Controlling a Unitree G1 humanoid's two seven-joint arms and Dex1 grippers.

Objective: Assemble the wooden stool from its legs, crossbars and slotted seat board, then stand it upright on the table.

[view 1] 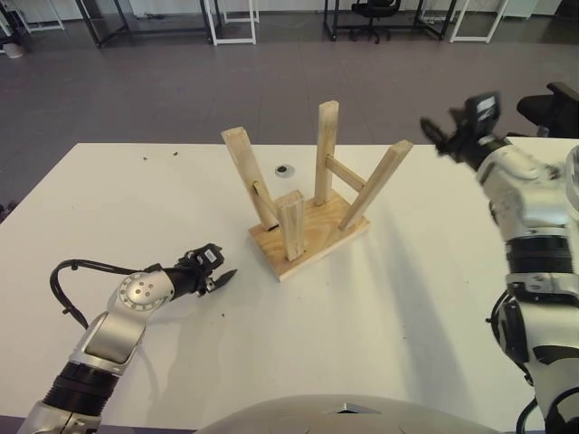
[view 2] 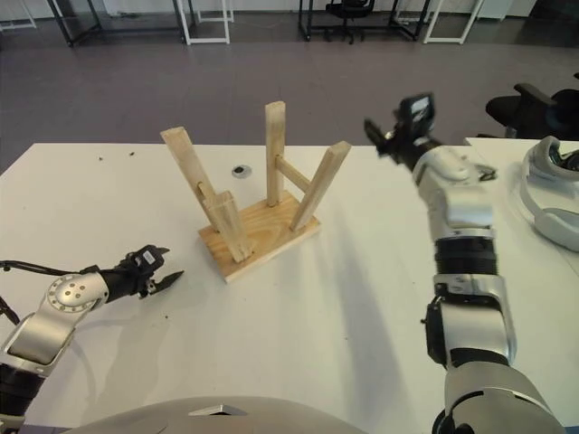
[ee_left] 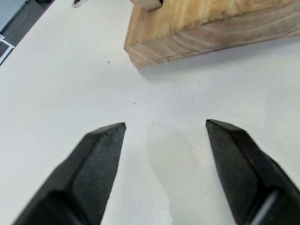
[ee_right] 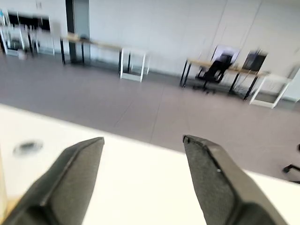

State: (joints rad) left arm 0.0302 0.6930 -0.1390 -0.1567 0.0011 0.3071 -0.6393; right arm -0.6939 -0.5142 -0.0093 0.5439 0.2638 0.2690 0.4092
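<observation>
The wooden stool (view 1: pixel 308 237) rests upside down in the middle of the white table, seat board flat on the surface, its legs splayed upward. A crossbar (view 1: pixel 346 172) joins the two right-hand legs. My left gripper (view 1: pixel 224 278) lies low on the table to the left of the seat board, open, nothing between its fingers; in the left wrist view the board's corner (ee_left: pixel 211 28) sits just beyond the open gripper (ee_left: pixel 165 124). My right gripper (view 1: pixel 432 134) is held up in the air to the right of the far right leg (view 1: pixel 382 181), open and empty.
A small dark round grommet (view 1: pixel 286 169) sits in the tabletop behind the stool. A white headset (view 2: pixel 552 194) lies on the neighbouring surface at the far right. Bare tabletop (view 1: pixel 380 334) spreads in front of the stool.
</observation>
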